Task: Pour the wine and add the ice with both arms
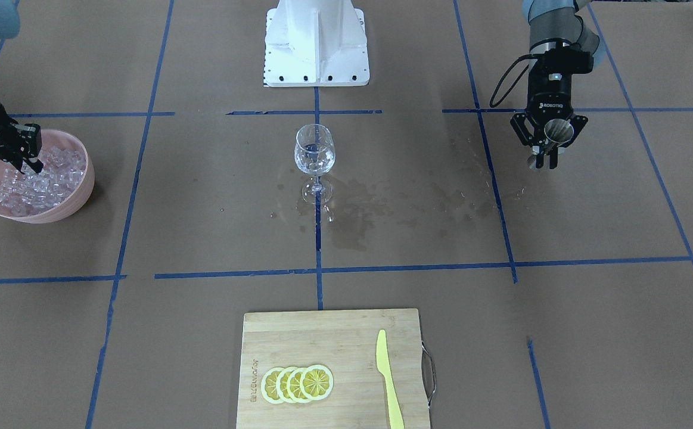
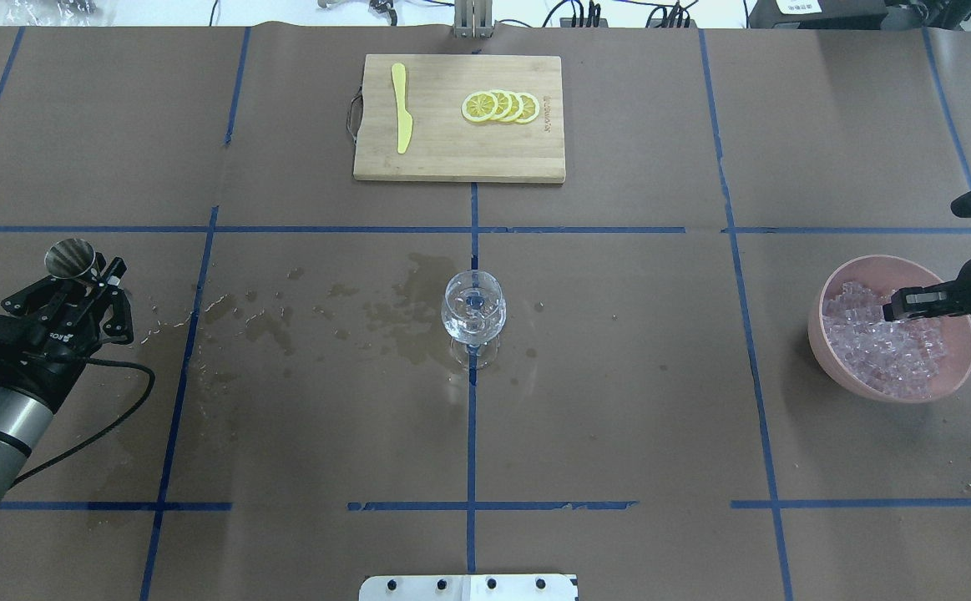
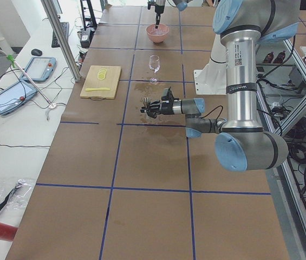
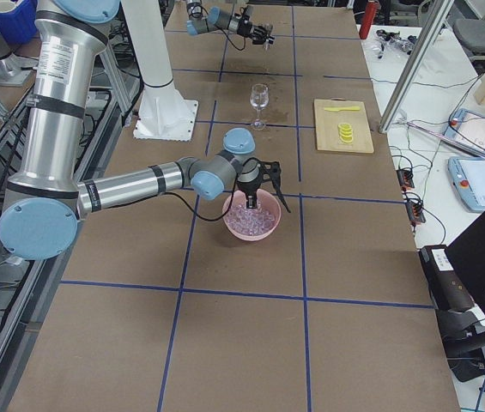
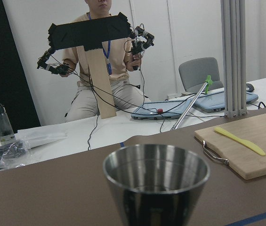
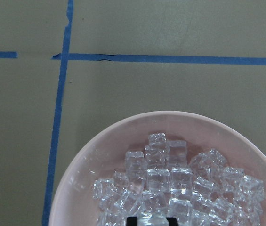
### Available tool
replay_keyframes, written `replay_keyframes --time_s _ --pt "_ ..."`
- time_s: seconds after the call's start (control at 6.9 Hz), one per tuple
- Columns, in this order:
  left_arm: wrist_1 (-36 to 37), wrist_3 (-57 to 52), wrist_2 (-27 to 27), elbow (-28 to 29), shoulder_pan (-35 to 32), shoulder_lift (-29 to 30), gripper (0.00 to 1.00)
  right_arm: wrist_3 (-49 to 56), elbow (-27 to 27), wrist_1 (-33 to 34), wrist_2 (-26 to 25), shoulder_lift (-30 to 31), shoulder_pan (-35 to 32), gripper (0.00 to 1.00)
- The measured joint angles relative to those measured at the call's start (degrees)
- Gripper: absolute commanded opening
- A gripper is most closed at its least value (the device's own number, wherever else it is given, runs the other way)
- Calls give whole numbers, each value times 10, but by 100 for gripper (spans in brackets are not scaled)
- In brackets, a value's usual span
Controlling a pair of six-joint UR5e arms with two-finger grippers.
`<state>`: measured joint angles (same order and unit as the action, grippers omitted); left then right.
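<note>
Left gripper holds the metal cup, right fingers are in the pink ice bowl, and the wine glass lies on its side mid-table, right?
Not quite: the wine glass stands upright on its foot mid-table, as the exterior front-facing view shows. The left gripper does hold the metal cup, and the right gripper is in the pink bowl of ice.

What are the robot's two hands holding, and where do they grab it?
The left end effector grips a metal cup by its side, below the rim. The right end effector dips into the ice; whether it holds a cube cannot be told.
</note>
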<state>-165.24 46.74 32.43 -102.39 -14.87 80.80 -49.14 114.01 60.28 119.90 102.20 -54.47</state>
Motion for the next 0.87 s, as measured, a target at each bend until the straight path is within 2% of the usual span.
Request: replay_keyframes --time_s 0.29,0.58,0.87 --pt "4 46 0 15 6 5 0 -1 21 0 3 1 -20 0" --pt "5 101 -4 57 20 31 0 -2 40 0 13 1 -33 0" --pt "5 135 -45 83 46 42 0 -5 51 0 33 -2 -52 0"
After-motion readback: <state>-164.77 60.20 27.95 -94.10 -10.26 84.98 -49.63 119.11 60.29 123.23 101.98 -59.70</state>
